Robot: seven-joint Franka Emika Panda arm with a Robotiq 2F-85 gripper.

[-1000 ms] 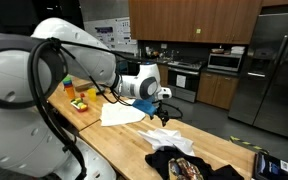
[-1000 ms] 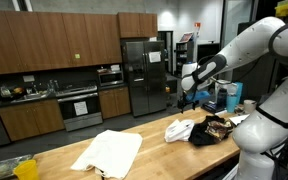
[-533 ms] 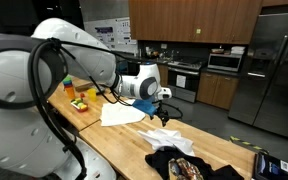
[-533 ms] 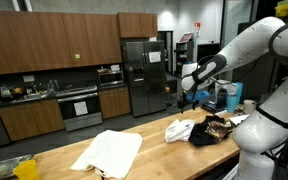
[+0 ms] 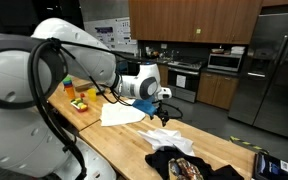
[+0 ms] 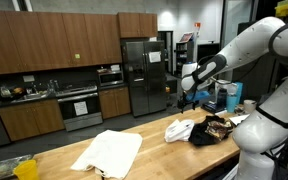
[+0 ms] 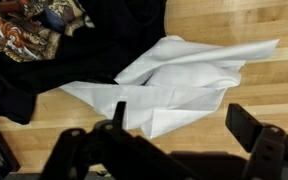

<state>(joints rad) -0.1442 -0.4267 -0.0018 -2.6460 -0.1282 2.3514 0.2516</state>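
Stillness is what the last second shows. In both exterior views the Franka arm and its gripper (image 5: 163,103) stand just where they stood a second ago. No cloth on the wooden countertop (image 5: 117,147) has shifted or changed its folds.

The claw is spread wide with nothing between its fingers, as before. In the wrist view the two dark fingers (image 7: 118,114) frame the bottom edge, well apart from each other and empty.

The crumpled white cloth (image 7: 179,85) lies directly under the gripper, bunched in the middle with pointed corners running out left and right. In an exterior view the same cloth (image 5: 162,133) sits on the counter below the hanging claw, with clear air between them.

At its left corner the white cloth touches a dark garment with a patterned print (image 7: 24,40). In an exterior view that garment (image 6: 212,130) lies heaped to the right of the white cloth.

A larger white cloth (image 6: 109,152) lies spread flat farther left on the counter, well apart from the gripper. Yellow containers (image 5: 81,100) stand at the far end of the counter in an exterior view, and a steel refrigerator (image 6: 139,75) stands in the kitchen behind.

With no motion and no contact, I judge the work on the crumpled cloth to be paused at a hover. The cloth is untouched and no grasp has begun.
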